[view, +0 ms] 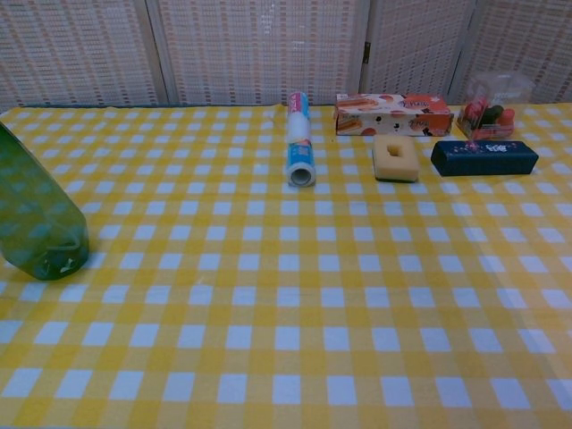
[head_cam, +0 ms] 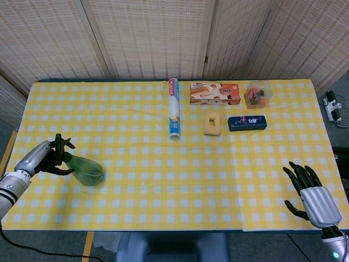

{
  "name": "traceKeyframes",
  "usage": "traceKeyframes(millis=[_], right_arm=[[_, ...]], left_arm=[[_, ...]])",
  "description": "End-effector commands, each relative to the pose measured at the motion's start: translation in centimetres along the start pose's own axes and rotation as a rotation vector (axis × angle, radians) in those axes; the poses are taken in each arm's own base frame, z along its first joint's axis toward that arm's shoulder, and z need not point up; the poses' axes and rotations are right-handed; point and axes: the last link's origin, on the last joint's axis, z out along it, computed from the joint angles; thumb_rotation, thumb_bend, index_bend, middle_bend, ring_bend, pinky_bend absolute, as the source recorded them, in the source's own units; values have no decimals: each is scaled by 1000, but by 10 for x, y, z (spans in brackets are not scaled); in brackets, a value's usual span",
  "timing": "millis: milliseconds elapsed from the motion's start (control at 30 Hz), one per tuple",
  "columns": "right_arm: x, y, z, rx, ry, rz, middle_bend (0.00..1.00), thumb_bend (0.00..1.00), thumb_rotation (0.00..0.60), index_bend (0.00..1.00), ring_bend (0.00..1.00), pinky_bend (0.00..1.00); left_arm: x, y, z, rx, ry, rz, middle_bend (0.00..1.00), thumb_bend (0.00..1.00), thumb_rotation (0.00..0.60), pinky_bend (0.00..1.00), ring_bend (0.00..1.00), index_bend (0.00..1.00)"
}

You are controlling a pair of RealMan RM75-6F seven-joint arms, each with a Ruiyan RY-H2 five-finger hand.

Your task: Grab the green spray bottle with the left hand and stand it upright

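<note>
A staged test room rather than a home: a table under a yellow checked cloth [head_cam: 163,180] stands before woven folding screens [head_cam: 152,38], a power strip [head_cam: 331,106] lying on the floor.

Spray bottle [view: 37,219] – translucent green plastic, glossy; tablecloth [view: 286,295] – matt cloth.

Bright, even light — soft shadows
</note>
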Motion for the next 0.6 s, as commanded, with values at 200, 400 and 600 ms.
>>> traceKeyframes(millis=[200,400,600], right_arm=[[1,0,-1,0,6,3,0,329,600,0,0,0],[2,0,-2,3,8,4,0,329,600,0,0,0],[3,0,-3,4,11,5,0,329,600,0,0,0]], left_arm=[[1,1,-3,-20,13,-6,1000,153,600,1000,1000,162],[2,-1,-5,-24,21,5,1000,141,600,1000,1000,100],[5,-9,-9,-9,32,17,1000,139,600,1000,1000,71]])
